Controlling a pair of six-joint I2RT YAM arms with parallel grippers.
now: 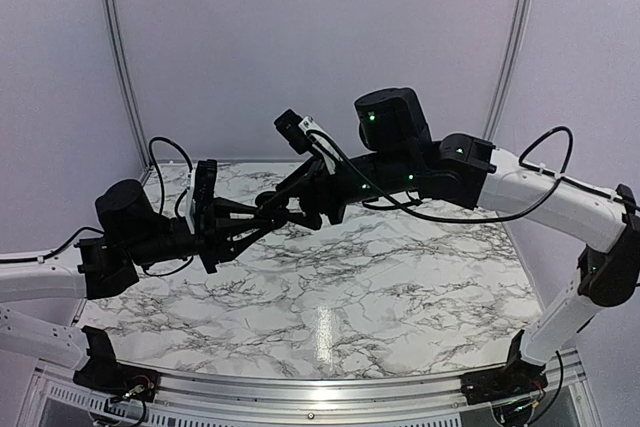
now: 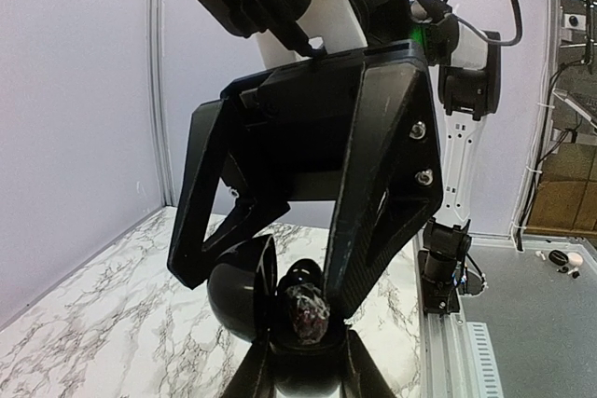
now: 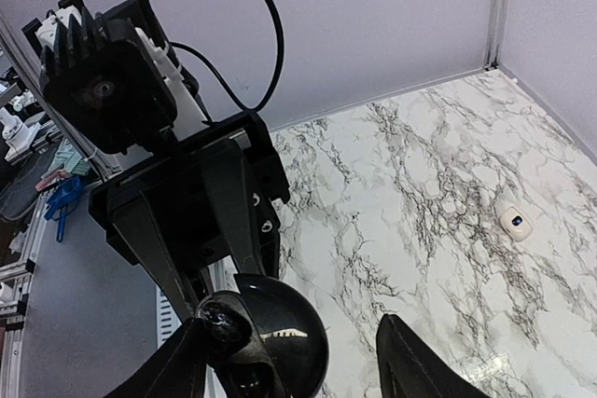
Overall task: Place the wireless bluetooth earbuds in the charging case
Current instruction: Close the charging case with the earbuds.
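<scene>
The charging case (image 2: 238, 300) is a glossy black round clamshell, held in mid-air with its lid open. My left gripper (image 2: 308, 361) is shut on its base from the side. One dark shiny earbud (image 2: 308, 312) sits in the open case. My right gripper (image 2: 266, 291) comes in from above with its fingers apart. One finger stands left of the lid and the other tip is against the earbud. In the right wrist view the case (image 3: 284, 337) lies between the open fingers of the right gripper (image 3: 294, 328), with the earbud (image 3: 222, 322) at the left finger. In the top view both grippers (image 1: 270, 209) meet above the table's left back.
A small white rounded item with a dark spot (image 3: 514, 222) lies on the marble table (image 1: 380, 287) toward its back left. White walls close the back and sides. A metal rail (image 1: 320, 397) runs along the near edge.
</scene>
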